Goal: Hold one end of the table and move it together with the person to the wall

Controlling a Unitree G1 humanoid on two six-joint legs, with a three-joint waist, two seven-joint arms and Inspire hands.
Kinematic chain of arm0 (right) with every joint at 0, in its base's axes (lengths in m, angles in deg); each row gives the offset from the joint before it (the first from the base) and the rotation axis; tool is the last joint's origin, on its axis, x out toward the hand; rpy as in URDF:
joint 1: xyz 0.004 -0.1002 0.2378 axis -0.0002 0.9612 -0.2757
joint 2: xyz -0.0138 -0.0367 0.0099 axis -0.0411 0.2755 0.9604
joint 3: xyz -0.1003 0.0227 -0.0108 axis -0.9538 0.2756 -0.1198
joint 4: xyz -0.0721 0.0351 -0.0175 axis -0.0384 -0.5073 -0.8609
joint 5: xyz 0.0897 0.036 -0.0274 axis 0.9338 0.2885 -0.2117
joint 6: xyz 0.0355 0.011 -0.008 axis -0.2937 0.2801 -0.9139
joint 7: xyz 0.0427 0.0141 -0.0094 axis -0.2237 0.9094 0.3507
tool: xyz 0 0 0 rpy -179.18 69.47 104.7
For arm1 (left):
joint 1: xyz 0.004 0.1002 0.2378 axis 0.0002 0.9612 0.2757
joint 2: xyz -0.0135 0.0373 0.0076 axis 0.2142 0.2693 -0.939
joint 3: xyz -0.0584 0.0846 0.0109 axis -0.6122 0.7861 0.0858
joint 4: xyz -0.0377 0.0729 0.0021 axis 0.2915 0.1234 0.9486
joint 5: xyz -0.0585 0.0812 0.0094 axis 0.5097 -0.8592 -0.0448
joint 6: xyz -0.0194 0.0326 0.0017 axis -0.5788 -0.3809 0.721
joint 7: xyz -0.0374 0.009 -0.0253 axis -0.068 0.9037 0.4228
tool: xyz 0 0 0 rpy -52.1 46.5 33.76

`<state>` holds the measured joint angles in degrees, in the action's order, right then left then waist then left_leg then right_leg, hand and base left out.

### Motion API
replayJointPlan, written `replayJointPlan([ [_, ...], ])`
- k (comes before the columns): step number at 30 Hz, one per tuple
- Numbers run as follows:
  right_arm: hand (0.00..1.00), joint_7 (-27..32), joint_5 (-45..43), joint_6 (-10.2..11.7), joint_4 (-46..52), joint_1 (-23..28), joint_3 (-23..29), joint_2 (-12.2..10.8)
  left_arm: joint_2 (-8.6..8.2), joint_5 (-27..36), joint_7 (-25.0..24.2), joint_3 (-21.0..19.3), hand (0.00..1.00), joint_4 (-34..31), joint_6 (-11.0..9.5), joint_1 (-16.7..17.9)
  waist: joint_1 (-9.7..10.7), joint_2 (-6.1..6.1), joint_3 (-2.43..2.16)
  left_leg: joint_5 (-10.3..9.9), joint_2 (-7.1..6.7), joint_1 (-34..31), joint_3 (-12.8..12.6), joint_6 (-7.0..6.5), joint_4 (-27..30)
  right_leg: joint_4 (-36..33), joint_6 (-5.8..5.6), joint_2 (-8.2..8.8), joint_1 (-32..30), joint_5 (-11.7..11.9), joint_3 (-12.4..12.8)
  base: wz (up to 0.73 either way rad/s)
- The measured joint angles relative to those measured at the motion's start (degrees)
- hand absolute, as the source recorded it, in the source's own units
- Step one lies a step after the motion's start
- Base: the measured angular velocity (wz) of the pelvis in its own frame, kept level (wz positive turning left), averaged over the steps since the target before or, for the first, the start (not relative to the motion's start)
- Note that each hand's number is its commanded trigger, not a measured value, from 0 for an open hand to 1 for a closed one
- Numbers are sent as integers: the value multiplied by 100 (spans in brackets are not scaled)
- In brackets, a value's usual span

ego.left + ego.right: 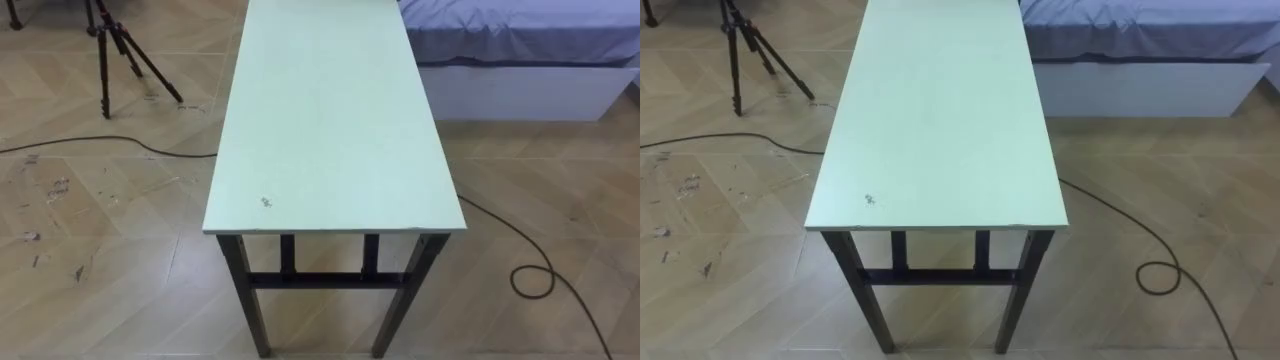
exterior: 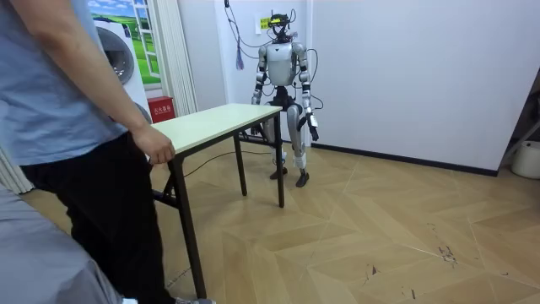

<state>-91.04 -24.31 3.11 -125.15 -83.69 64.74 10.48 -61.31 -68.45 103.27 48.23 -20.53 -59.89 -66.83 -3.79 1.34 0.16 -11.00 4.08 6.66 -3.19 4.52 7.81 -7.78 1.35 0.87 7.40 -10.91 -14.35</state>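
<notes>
We are at the very beginning: the lift is not yet started. The table (image 1: 330, 120) stands on the wooden floor (image 1: 80, 230) with all legs down, and its pale surface is bare. In the room view we see the robot standing upright at the far short end. Its left hand (image 2: 314, 128) hangs beside the thigh, and its right hand (image 2: 270, 125) hangs by the table corner. At this distance we cannot tell how far the fingers of either hand are open, but they hold nothing of the table. The short edge lies in front of the fingers and higher than them, apart from both hands. At the opposite end, far from the fingers, a person (image 2: 76, 127) stands with one hand (image 2: 157, 145) resting on the table edge.

In our judgement, the next move is to raise both arms forward and bring the fingers under or around the near edge, one hand by each corner. A cable (image 1: 540, 270) lies on the floor to the right of the fingers, so we think the steps need care there.
</notes>
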Motion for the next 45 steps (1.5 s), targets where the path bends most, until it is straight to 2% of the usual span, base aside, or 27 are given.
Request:
replayJointPlan([
  [8, 0, 13, 75, 0, 5, -3, -35, -9, 4, 42, 128, 9, 0, -2, -51, -3, -12, 72, 12, 0, 3, 24, 8, 0, -2, -2, 0, -3, 29, 0, -4, 0],
  [13, 0, -51, 215, -1, 29, -3, -176, -10, 11, 642, 107, 14, 0, 0, -149, -19, -37, 106, 20, 0, 4, 1, 5, 0, 0, -1, 0, 12, 12, 0, -6, 0],
  [14, 0, -107, 232, 0, 30, -11, -175, -10, 10, 999, 52, 25, 0, 4, -160, -16, -42, 84, 34, 0, 5, 2, 5, 0, -1, 1, 0, 13, 17, 0, -11, 0],
  [17, 0, -259, 406, -11, 76, -7, -171, 3, 15, 1838, -264, 25, 0, 0, -158, 15, -106, 85, 31, 0, 5, 0, -5, 0, 2, 4, 0, 15, 17, 0, -1, 0],
  [19, 0, -347, 585, -24, 242, 3, -172, 14, 21, 2470, -564, 44, 0, -2, -156, 57, -139, 70, 39, 0, 17, 3, -126, 0, 4, 2, 0, 17, 7, 0, 18, -4],
  [22, 0, -599, 790, -27, 670, 6, -53, 13, 22, 3408, -1150, 124, 0, -19, -151, 107, -108, 45, 45, -3, 16, -8, -139, -5, 28, 2, 0, 28, 12, 0, -11, 1],
  [23, 0, -679, 1014, -63, 1016, 47, 32, 30, 13, 3853, -1384, 128, 0, -90, -115, 109, -109, 26, 58, -27, 17, -41, -147, -44, 101, -5, 0, 29, 9, 0, -18, 4],
  [25, 0, -791, 1357, -67, 1556, 89, 72, 44, 23, 4582, -1637, 242, 0, -333, -75, 130, -86, -3, 72, -30, 11, -115, -151, -49, 175, -16, -1, 41, -21, 0, -38, 7],
  [27, 0, -940, 1903, -117, 2467, 314, 103, 36, 7, 5470, -1883, 417, 0, -1018, 0, 248, -63, -43, 51, -30, 8, -185, -151, -49, 180, -20, -1, 49, -58, 0, -95, 13],
  [29, 0, -1094, 2313, -208, 3118, 503, 96, 24, 3, 6074, -2035, 553, 0, -1504, 23, 345, -64, -74, 33, -30, 7, -181, -157, -49, 178, -28, -2, 54, -55, -1, -103, 3],
  [33, 0, -1297, 2843, -324, 3746, 641, 32, -78, 0, 7059, -2322, 948, 0, -2469, 94, 515, 25, -112, 41, -30, 3, -103, -177, -49, 164, -105, -20, 70, -18, -11, -67, 0],
  [37, 0, -1302, 2942, -392, 4340, 771, 0, -208, -34, 7451, -2346, 1212, 0, -3289, 122, 561, 87, -124, 66, -30, 0, -111, -242, -50, 164, -113, -20, 75, -58, -11, 5, -6],
  [39, 0, -1306, 2942, -414, 4577, 710, -177, -221, 25, 7626, -2354, 1436, 0, -3810, 126, 556, 199, -127, 61, -30, -6, -96, -259, -50, 172, -115, -21, 81, -42, -11, 8, 0],
  [42, 0, -1309, 2942, -450, 4599, 565, -370, -218, 49, 7639, -2422, 1651, 0, -4093, 177, 424, 258, -128, 60, -30, -6, -80, -270, -51, 181, -139, -21, 82, -46, -11, 25, -2],
  [45, 0, -1308, 2936, -450, 4580, 426, -383, -201, 58, 7678, -2439, 1661, 0, -4159, 217, 302, 352, -122, 76, -29, 2, -41, -269, -51, 180, -184, -21, 79, -54, -12, 36, 0],
])
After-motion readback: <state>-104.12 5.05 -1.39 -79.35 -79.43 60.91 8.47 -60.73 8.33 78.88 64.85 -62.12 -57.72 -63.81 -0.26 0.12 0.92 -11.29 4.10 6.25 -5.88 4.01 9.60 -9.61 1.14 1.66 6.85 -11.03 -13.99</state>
